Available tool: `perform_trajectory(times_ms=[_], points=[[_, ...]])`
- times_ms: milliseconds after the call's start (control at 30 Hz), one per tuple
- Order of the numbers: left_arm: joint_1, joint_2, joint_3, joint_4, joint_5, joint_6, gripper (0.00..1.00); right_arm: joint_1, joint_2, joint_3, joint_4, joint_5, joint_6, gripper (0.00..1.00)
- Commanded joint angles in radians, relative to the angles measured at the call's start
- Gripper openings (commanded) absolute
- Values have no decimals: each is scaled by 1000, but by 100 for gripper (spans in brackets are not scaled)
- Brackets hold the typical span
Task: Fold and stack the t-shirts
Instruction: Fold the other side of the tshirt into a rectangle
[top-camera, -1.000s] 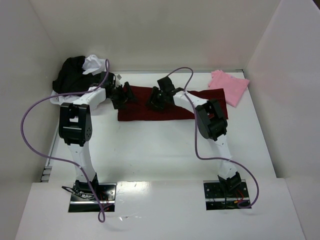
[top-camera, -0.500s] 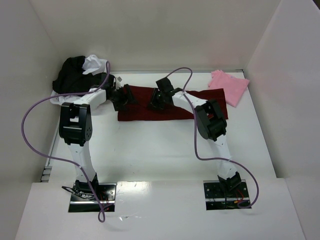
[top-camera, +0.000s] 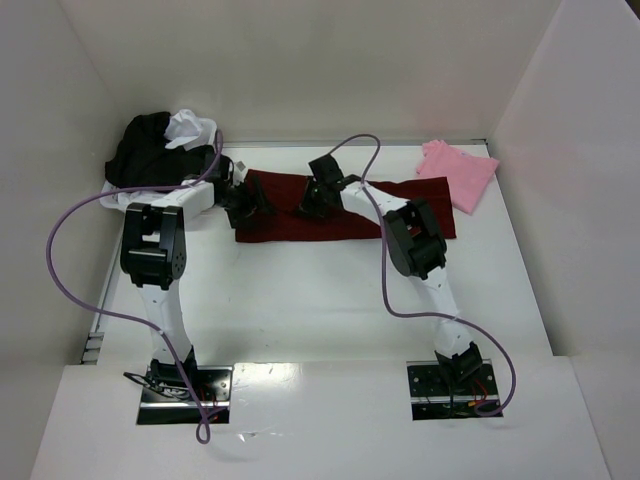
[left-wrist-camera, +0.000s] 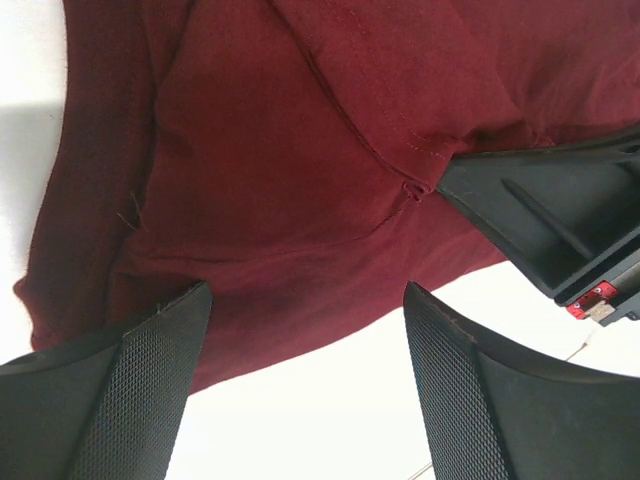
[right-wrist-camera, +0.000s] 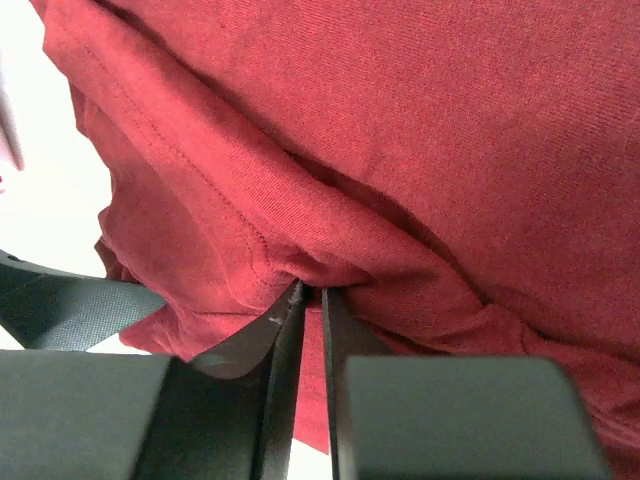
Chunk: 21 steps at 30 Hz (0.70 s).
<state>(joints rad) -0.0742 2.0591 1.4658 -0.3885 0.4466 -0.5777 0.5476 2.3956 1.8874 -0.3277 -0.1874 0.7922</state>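
A dark maroon t-shirt (top-camera: 345, 222) lies folded in a long strip across the far middle of the table. My right gripper (top-camera: 312, 205) is shut on a fold of the maroon cloth (right-wrist-camera: 250, 250) near the strip's upper middle. My left gripper (top-camera: 243, 205) is open at the strip's left end, its fingers (left-wrist-camera: 150, 370) just above the maroon shirt's edge (left-wrist-camera: 290, 250), holding nothing. A light pink t-shirt (top-camera: 458, 172) lies folded at the far right. Black and white shirts (top-camera: 160, 145) are heaped at the far left.
The heap of black and white shirts rests on the table by the left wall. White walls close the table on three sides. Purple cables (top-camera: 70, 225) loop from both arms.
Both grippers have moved down a little toward the maroon strip. The left arm's cable loop has shifted. The shirts lie as before.
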Motion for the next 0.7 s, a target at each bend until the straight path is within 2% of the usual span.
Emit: perform_trajectory(times_ms=[0, 133, 233, 467, 633, 667], points=[[5, 10, -12, 11, 23, 19, 85, 15, 17, 74, -10, 48, -23, 13], [5, 10, -15, 11, 23, 19, 85, 11, 20, 146, -10, 117, -36, 10], [5, 10, -21, 11, 23, 19, 85, -10, 68, 232, -26, 123, -36, 1], [5, 18, -21, 11, 23, 19, 85, -67, 122, 374, -60, 197, -47, 0], [5, 29, -21, 11, 23, 19, 85, -127, 155, 465, -121, 268, -49, 9], [5, 34, -21, 11, 23, 19, 85, -143, 163, 478, -140, 272, -38, 17]])
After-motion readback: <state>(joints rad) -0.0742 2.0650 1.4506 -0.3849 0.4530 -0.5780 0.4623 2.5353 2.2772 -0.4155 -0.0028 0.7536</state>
